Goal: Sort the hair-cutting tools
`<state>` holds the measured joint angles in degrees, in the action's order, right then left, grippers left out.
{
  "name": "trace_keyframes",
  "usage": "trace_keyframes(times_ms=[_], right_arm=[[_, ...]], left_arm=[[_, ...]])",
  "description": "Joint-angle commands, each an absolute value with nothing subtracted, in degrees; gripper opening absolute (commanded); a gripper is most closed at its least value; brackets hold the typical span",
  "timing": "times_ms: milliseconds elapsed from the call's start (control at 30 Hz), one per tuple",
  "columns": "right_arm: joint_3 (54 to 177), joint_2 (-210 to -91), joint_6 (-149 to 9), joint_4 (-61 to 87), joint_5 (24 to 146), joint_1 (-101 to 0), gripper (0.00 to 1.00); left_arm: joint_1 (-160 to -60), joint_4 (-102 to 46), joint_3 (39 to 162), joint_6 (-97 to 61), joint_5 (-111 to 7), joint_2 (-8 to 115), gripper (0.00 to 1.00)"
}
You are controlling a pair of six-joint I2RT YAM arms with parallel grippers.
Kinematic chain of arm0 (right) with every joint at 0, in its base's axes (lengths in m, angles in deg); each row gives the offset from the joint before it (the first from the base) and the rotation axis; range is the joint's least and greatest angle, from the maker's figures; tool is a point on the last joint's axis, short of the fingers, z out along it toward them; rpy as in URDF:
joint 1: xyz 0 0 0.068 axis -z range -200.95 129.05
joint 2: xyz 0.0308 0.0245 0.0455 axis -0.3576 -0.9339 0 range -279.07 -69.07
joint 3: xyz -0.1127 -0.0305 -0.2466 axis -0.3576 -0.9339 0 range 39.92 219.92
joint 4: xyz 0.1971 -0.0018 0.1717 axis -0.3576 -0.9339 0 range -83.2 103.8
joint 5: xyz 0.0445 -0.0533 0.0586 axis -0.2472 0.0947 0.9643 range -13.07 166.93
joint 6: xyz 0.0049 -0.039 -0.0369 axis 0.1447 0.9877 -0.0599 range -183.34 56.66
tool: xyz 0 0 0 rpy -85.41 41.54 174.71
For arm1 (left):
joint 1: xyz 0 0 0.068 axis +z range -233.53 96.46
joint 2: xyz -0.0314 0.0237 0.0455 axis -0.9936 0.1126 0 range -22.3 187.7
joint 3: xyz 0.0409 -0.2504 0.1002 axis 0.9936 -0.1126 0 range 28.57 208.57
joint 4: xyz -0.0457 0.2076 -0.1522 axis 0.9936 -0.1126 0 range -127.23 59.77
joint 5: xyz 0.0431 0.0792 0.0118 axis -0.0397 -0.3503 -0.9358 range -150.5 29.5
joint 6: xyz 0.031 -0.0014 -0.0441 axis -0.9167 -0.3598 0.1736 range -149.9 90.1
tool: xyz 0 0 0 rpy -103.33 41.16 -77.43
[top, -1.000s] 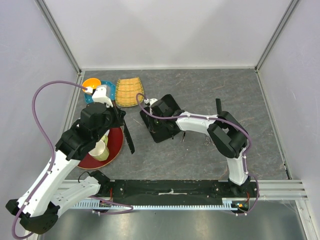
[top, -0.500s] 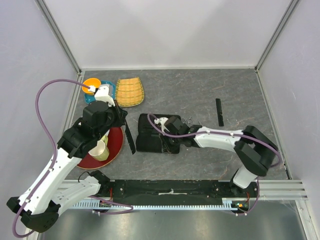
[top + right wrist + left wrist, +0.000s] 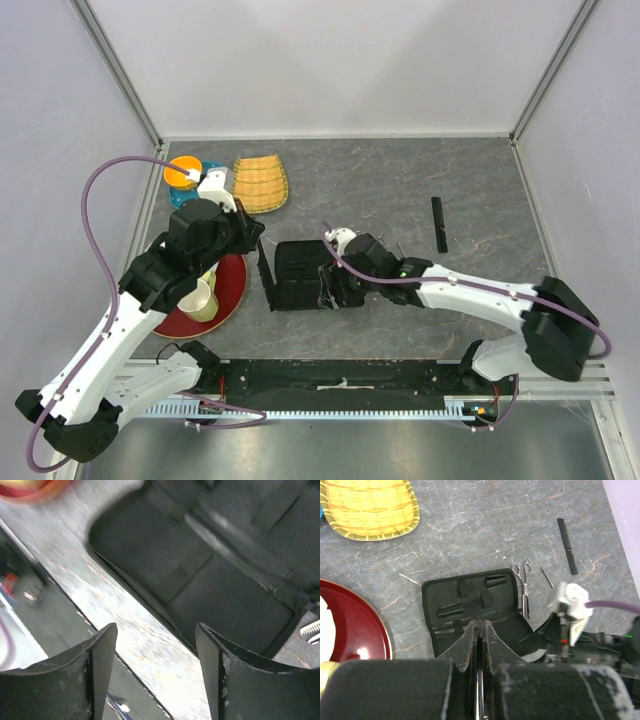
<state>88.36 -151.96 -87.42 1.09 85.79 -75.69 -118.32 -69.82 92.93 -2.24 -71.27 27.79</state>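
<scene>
The black zip case [image 3: 470, 600] has been dragged nearer the bases. The right gripper [image 3: 156, 636] is held wide open over it. The left gripper [image 3: 480, 630] is pressed shut. The scissors [image 3: 524, 586] are seen just beside the case, and the comb [image 3: 567, 545] well apart.

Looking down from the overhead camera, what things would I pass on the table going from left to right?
orange bowl → woven yellow basket → black case → narrow black comb. The red plate and cup overlap the bowl and basket sideways, so they are left out.
</scene>
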Motion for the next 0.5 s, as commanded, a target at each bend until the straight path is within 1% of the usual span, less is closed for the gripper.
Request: trace_keyframes(times_ms=[0,33,67,100,233,267,367,467], right_arm=[[86.7,-140.4,-96.4,12.2,81.2,-75.6,0.74],[85.6,-138.6,-100.7,13.3,80.7,-75.6,0.76],[83.1,-136.8,-103.0,16.3,79.7,-75.6,0.8],[81.9,-133.7,-105.3,20.6,79.1,-75.7,0.81],[76.8,-127.8,-117.3,30.6,77.3,-75.7,0.88],[76.0,-127.0,-120.7,31.9,74.5,-76.0,0.91],[75.9,-124.5,-124.6,37.3,71.8,-76.8,0.96],[76.0,-123.5,-126.3,46.3,69.2,-77.6,0.98]], left_arm=[[-118.3,-65.7,95.8,-0.6,-69.6,27.1,0.02],[-118.2,-64.3,96.2,0.7,-69.1,27.1,0.02],[-118.3,-63.4,96.5,1.6,-68.4,27.1,0.02],[-118.3,-62.1,96.7,2.7,-67.9,27.3,0.02],[-118.3,-52.9,96.1,11.5,-66.2,27.4,0.02],[-118.3,-48.3,95.9,13.1,-65.8,27.4,0.02],[-118.3,-41.4,95.7,18.1,-66.5,28.5,0.02],[-118.3,-36.8,96.1,22.6,-67.7,30.0,0.02]])
